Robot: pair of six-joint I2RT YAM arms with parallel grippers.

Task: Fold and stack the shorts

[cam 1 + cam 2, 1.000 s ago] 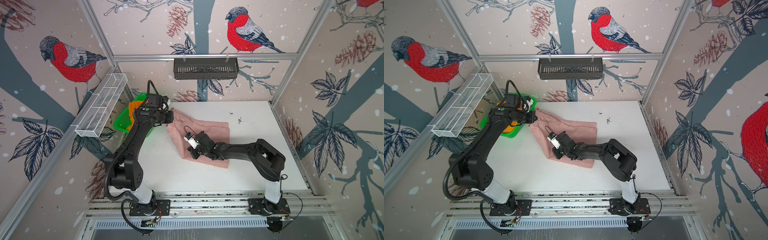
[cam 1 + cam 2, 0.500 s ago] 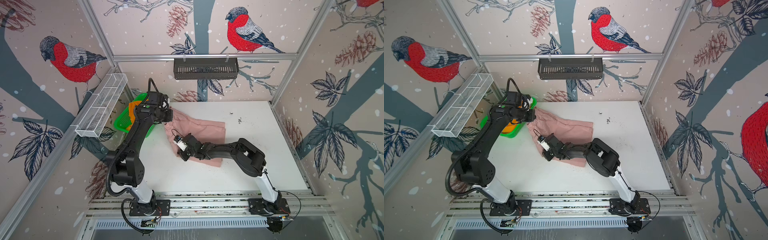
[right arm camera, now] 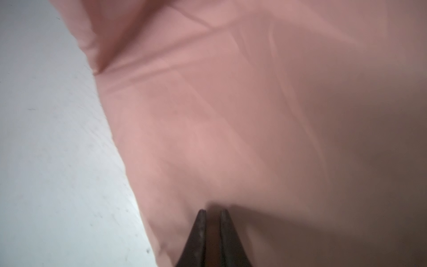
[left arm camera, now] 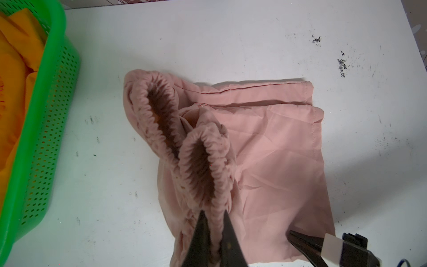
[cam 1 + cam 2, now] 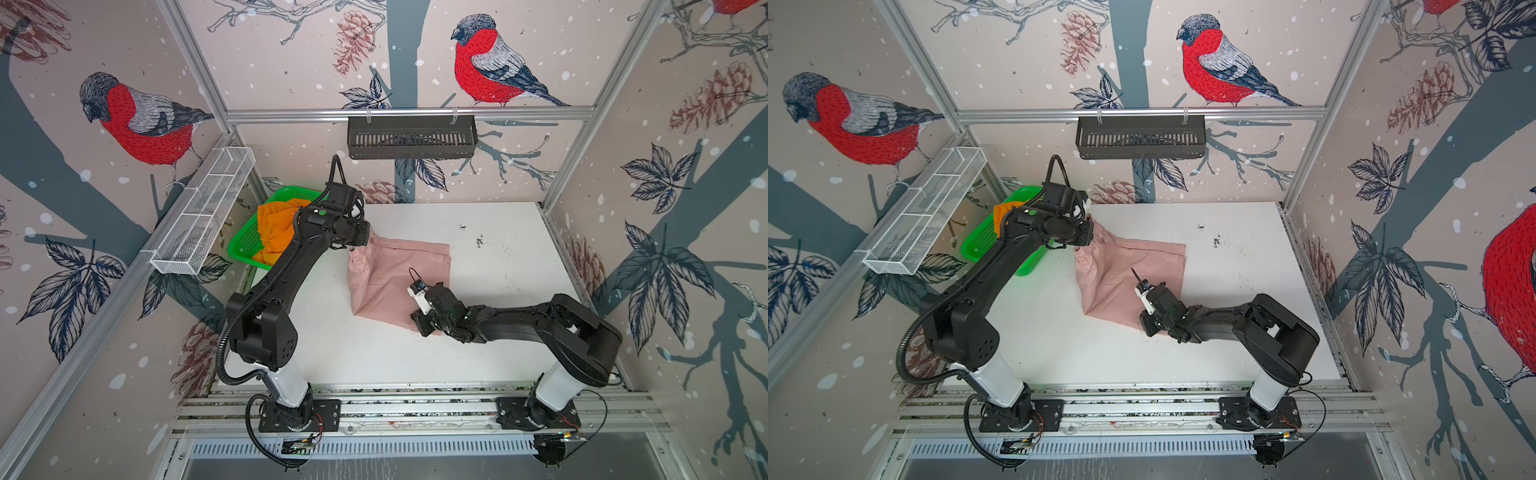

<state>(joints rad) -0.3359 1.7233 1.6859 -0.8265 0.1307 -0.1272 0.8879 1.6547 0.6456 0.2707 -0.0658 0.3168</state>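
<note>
Spreading over the white table [image 5: 498,353], the pink shorts [image 5: 399,266] lay between the two grippers. Beyond the left gripper [image 4: 213,213], away from the right gripper [image 3: 212,211], the green basket [image 5: 245,245] held the orange shorts [image 5: 276,232] (crumpled). The left gripper pinched the pink waistband. The right gripper, jaws nearly together, met the cloth's other end; whether it nipped cloth could not be told.

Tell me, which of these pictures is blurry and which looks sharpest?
Right wrist view: soft and smeared, the pink shorts darkening into shadow around the right tool. Left wrist view: the sharpest, every gather of the waistband crisp. Both top views: clear and evenly lit.
</note>
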